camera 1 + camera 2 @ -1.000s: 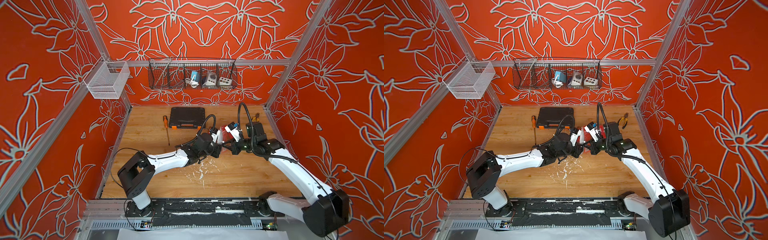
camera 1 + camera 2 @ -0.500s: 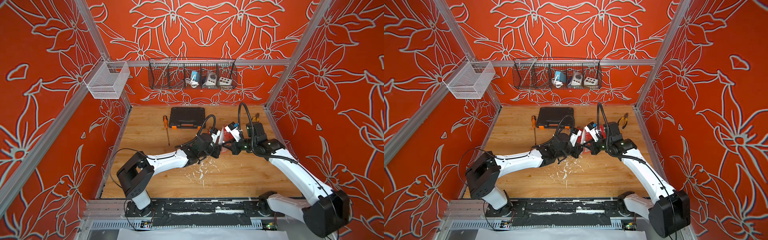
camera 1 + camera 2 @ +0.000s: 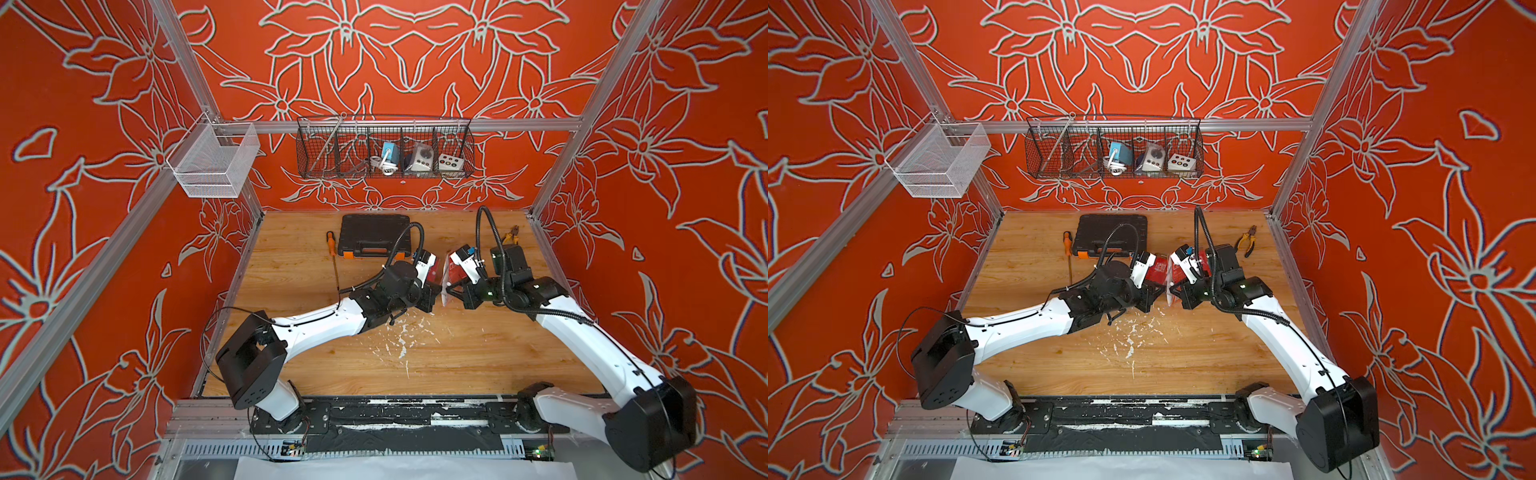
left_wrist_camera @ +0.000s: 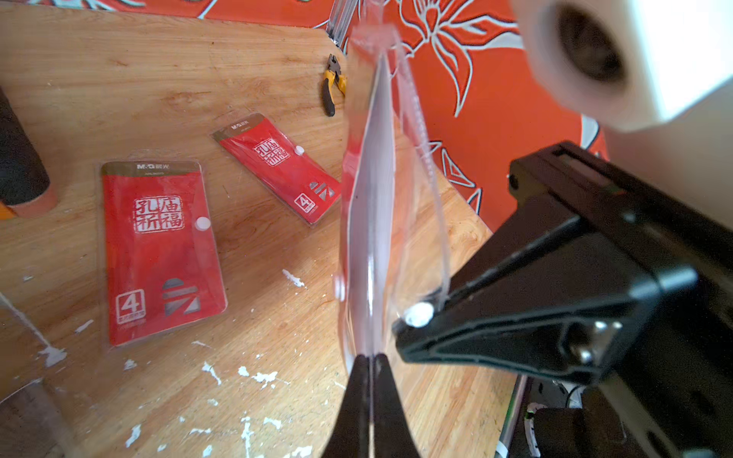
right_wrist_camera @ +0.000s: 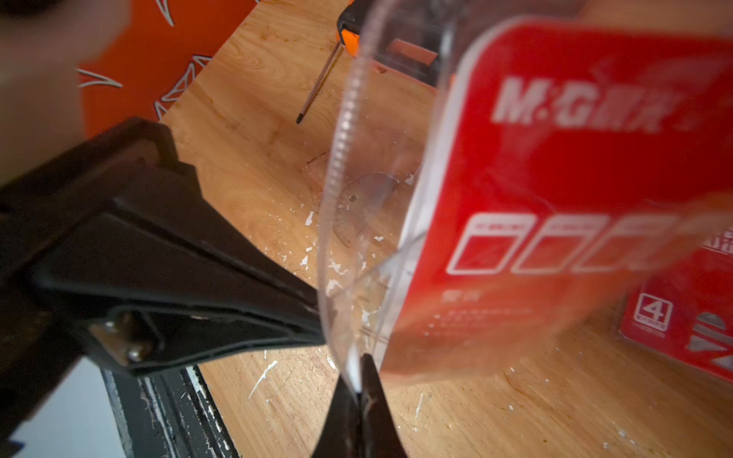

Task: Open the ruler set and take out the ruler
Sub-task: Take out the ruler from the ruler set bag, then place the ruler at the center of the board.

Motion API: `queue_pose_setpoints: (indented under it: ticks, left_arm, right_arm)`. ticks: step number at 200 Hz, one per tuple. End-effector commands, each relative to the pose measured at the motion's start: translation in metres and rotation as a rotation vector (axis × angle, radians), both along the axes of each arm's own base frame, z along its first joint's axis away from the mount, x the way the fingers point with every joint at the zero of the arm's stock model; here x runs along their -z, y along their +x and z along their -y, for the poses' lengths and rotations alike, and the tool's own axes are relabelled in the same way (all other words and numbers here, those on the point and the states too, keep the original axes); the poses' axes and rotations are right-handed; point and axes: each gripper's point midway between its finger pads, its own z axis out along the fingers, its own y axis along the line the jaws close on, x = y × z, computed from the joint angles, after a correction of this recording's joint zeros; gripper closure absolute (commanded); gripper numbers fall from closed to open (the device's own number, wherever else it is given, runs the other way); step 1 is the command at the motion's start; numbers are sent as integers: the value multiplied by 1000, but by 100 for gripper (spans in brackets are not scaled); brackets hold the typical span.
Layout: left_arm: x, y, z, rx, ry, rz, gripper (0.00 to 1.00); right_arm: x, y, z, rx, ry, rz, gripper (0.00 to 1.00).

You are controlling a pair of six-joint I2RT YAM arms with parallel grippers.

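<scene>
Reaching over the wooden table [image 3: 457, 365], both arms hold the ruler set [image 4: 369, 222] upright between them: the left gripper [image 4: 371, 363] is pinched on the pouch's edge and the right gripper [image 5: 360, 386] on the clear flap [image 5: 337, 190], which bows away from the red card. Beyond the left gripper's tips a spare red packet [image 4: 158, 253] and a second packet [image 4: 277, 170] lie flat, the pliers [image 4: 331, 87] farther out; the white snap button [image 4: 417, 315] sits at the right gripper's tip.
</scene>
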Motion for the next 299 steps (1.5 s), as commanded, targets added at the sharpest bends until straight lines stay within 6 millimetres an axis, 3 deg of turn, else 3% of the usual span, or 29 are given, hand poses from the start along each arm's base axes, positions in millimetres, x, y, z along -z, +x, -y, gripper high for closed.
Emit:
queue_pose_setpoints:
  ticks: [1,65,103,139,207,299]
  left_arm:
    - [-18,-4,-12,24,-8,28,100]
    - [-15,-12,-50,64,-26,-15,100]
    - [10,-29,-60,94,-37,-72,100]
    - [24,-46,-61,130,-97,-115,100]
    - [69,-41,-65,87,-54,-203,100]
    - [123,-33,-66,58,-149,-419,100]
  right_arm:
    - [11,6,10,44,-54,-10,100]
    - [11,21,24,140,-74,-12,100]
    - [14,26,34,184,-76,-20,100]
    - [19,26,36,192,-77,-29,100]
    - [18,22,39,200,-82,-26,100]
    - [17,17,41,197,-80,-20,100]
